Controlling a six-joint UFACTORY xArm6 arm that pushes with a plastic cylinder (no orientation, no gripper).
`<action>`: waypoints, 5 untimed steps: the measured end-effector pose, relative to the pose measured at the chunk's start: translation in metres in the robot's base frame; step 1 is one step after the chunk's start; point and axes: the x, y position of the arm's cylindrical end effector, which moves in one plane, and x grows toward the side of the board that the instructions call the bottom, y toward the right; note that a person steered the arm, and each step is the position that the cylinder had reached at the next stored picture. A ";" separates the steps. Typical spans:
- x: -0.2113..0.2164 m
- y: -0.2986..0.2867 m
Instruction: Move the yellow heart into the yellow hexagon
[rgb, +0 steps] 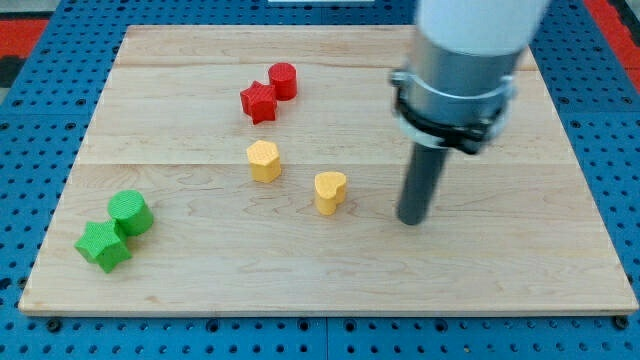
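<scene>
My tip is moving right of the heart, apparently apart; no jaws are fitted. It should be pushing up-left, steering toward the hexagon.

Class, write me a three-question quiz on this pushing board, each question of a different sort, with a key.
1. True or false: my tip touches the yellow heart.
2. Which block lies nearest the yellow hexagon? A) green star B) red star C) yellow heart
3. Fill in: the green cylinder sits beside the green ____.

Key: 1 false, my tip is apart, to the heart's right in the view. 2 C. 3 star.
</scene>
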 end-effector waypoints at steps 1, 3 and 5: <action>-0.040 -0.065; -0.038 -0.091; -0.014 -0.133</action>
